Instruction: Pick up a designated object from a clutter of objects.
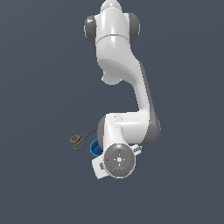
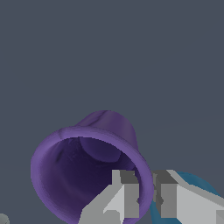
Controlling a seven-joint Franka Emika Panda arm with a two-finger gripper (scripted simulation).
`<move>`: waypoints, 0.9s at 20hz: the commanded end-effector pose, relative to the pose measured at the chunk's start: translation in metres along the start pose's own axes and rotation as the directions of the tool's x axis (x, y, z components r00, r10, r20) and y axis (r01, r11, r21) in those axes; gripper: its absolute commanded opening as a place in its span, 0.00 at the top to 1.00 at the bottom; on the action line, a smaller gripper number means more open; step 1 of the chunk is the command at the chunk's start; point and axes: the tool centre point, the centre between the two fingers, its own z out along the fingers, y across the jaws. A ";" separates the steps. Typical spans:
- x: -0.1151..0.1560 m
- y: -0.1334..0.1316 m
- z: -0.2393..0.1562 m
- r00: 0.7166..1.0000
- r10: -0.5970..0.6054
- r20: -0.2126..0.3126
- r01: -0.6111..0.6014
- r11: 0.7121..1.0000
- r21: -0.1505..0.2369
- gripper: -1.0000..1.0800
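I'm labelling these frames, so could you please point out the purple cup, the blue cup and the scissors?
Purple cup (image 2: pixel 65 175): wrist view, on the inside wall below its rim.
Blue cup (image 2: pixel 194 180): wrist view, on the sliver showing behind the gripper's finger.
Scissors (image 1: pixel 77 140): exterior view, on the orange handle loops.

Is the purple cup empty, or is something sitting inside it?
Empty, as far as shown: the wrist view looks into the purple cup and shows only bare purple wall and bottom. One finger of the claw hides part of the inside.
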 end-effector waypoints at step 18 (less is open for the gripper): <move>-0.021 -0.024 -0.026 1.000 0.000 0.000 0.000 1.000 -0.001 1.00</move>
